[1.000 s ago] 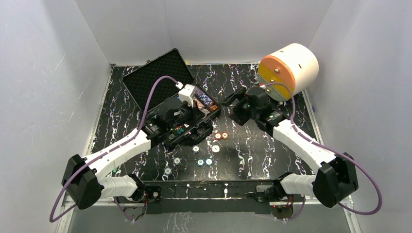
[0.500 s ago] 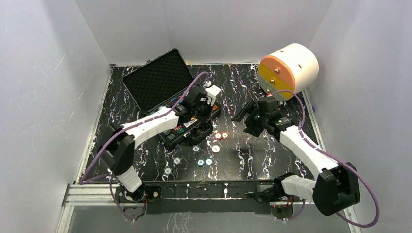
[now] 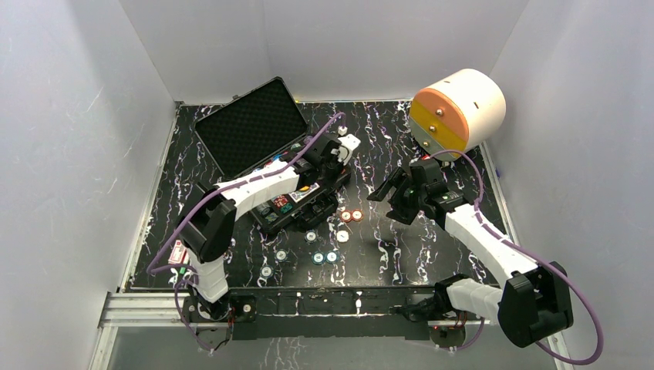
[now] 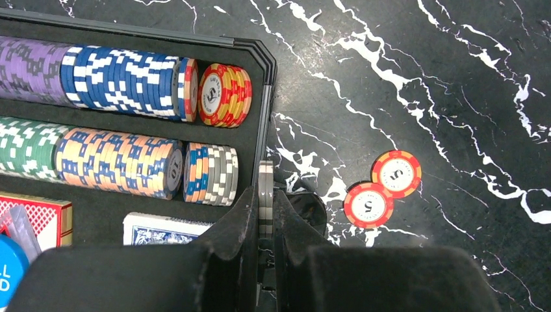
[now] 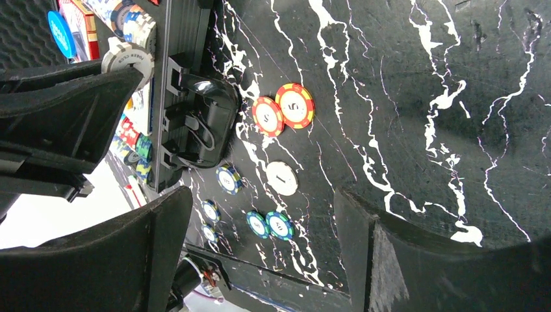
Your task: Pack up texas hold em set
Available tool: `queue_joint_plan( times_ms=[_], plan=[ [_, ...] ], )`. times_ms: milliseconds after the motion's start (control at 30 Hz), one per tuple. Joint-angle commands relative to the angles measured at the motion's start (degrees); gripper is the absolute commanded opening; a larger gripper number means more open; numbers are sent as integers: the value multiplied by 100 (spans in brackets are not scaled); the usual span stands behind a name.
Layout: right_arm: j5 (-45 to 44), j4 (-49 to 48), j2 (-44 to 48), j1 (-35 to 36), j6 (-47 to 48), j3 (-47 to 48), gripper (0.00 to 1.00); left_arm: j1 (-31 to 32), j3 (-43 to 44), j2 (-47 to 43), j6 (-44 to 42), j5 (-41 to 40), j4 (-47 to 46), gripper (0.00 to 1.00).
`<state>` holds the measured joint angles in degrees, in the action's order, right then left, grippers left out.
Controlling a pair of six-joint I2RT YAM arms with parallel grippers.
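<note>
A robot lab cell: plain white walls (image 3: pixel 77 116) enclose a black marbled bench (image 3: pixel 385 254) carrying two bolted arms (image 3: pixel 254 181).

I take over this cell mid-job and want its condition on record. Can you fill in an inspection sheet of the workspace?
Surface: black white-veined table, loose chips scattered in front of the case.
Job's things: case open; chip rows, card decks and blue button inside.
Clutter: white cylinder with orange and yellow drawers, far right corner.
Grippers: left gripper jaws shut on two grey chips at the case's edge; right gripper jaws open, empty, above the table.
Cables: purple cables along both arms, one crossing above the case.
Surroundings: white walls on three sides.
</note>
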<state>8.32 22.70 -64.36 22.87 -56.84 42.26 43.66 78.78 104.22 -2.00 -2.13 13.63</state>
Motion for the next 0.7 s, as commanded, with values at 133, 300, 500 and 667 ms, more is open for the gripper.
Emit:
queue_joint_plan(
  times_ms=[133,300,500,667],
  plan=[
    [-21,111,222,-24,-11,64,87,10,393,209,-311,-254,401,0],
    [-31,170,270,-21,-37,38,87,2,461,212,-400,-444,457,0],
    [-56,205,325,-20,-64,28,87,-2,506,279,-479,-810,518,0],
    [-60,216,332,-20,-64,11,87,-24,548,340,-497,-973,518,0]
  ],
)
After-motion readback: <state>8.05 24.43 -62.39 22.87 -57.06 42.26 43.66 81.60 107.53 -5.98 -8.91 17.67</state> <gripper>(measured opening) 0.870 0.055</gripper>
